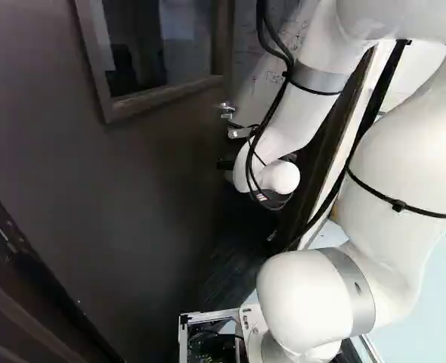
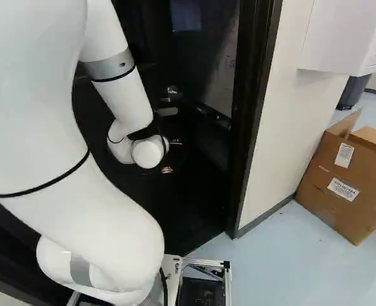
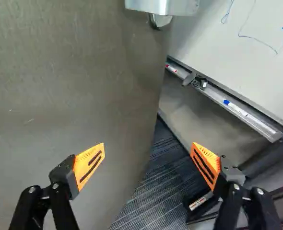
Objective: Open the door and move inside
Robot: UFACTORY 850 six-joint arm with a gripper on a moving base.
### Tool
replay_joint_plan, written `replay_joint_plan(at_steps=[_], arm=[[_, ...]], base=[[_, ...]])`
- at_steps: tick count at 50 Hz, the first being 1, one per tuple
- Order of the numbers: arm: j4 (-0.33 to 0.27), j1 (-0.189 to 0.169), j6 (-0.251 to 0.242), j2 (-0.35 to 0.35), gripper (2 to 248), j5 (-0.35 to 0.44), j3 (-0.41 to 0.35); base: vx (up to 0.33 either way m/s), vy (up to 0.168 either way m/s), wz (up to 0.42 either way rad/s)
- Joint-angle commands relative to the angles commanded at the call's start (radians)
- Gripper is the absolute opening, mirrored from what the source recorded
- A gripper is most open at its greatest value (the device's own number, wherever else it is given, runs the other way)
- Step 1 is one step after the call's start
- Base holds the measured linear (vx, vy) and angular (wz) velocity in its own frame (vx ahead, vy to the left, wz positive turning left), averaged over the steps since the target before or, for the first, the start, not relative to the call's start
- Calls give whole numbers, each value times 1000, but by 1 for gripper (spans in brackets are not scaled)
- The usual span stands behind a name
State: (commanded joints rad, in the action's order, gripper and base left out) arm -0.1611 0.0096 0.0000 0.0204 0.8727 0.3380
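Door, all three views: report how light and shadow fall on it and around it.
Left base view: the door is dark, its glass pane murky with faint shapes; right base view: door and door frame sink to near black beside the bright wall; wrist view: the door looks paler, the whiteboard bright.

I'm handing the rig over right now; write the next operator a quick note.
Gripper: open, holding nothing, at the door's free edge; contact can't be told.
Door: ajar, whiteboard and carpet visible past its edge. Handle is ahead of the gripper, ungripped.
Done: door unlatched and partly open.
Left: probably swing it wider, then drive in past the door frame; base is still outside.
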Motion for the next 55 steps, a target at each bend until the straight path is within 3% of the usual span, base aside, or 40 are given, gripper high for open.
replay_joint_plan(at_steps=[55], arm=[[0, 175, 0, 95, 247, 0, 102]], base=[[0, -1, 0]])
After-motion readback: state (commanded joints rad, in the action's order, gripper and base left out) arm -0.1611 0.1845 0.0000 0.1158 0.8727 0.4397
